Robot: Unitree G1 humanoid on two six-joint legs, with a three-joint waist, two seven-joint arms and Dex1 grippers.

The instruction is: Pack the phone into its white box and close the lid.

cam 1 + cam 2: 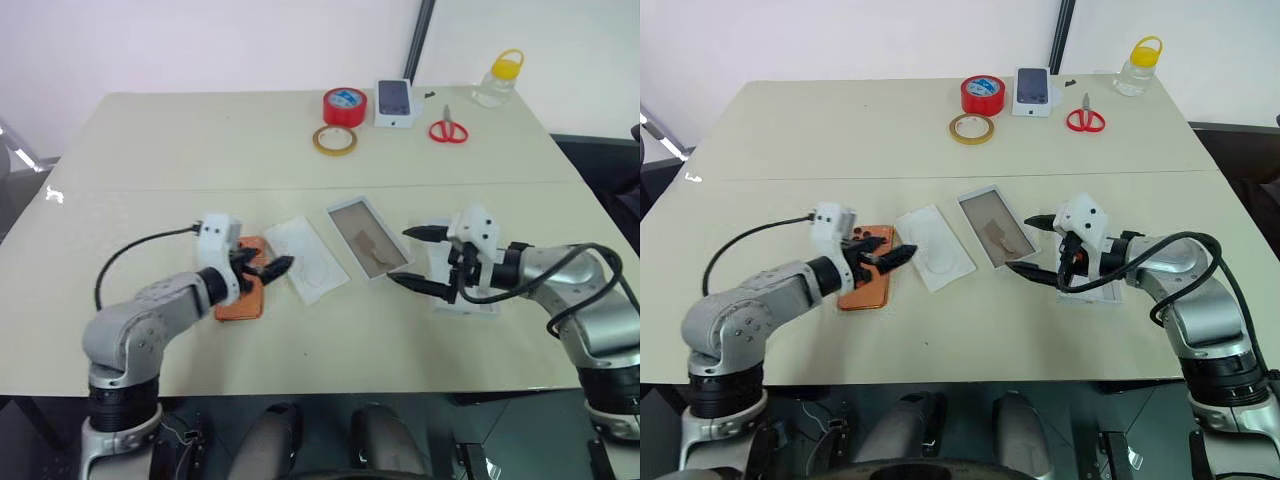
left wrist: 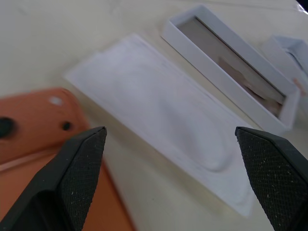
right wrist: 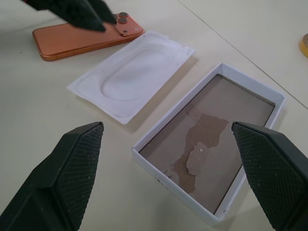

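The table (image 1: 300,150) is a wide beige top with a seam running across its middle.

The right gripper (image 1: 417,260) hangs near the table's 4 o'clock area, its two fingers spread wide with nothing between them. It points at the white box and partly covers the lid (image 1: 470,303), which lies on the table behind it.

The left gripper (image 1: 272,268) sits toward 8 o'clock, fingers also wide apart and empty, poised over the phone's camera end and aimed at the insert.

The white box (image 3: 207,149) lies near the centre, open side up, with a brown, patchy floor inside.

The insert (image 3: 130,79), a thin white moulded sheet with an oval recess, lies flat just at the box's 9 o'clock side, apart from it.

The phone (image 3: 86,37) lies back up on the table at the insert's 9 o'clock, outside the box.

Along the table's 12 to 1 o'clock edge stand a bottle (image 1: 498,78) with a yellow cap, a small box (image 1: 395,103) picturing a dark phone, a red tape roll (image 1: 344,106), a tan tape roll (image 1: 334,141) and red scissors (image 1: 448,129).
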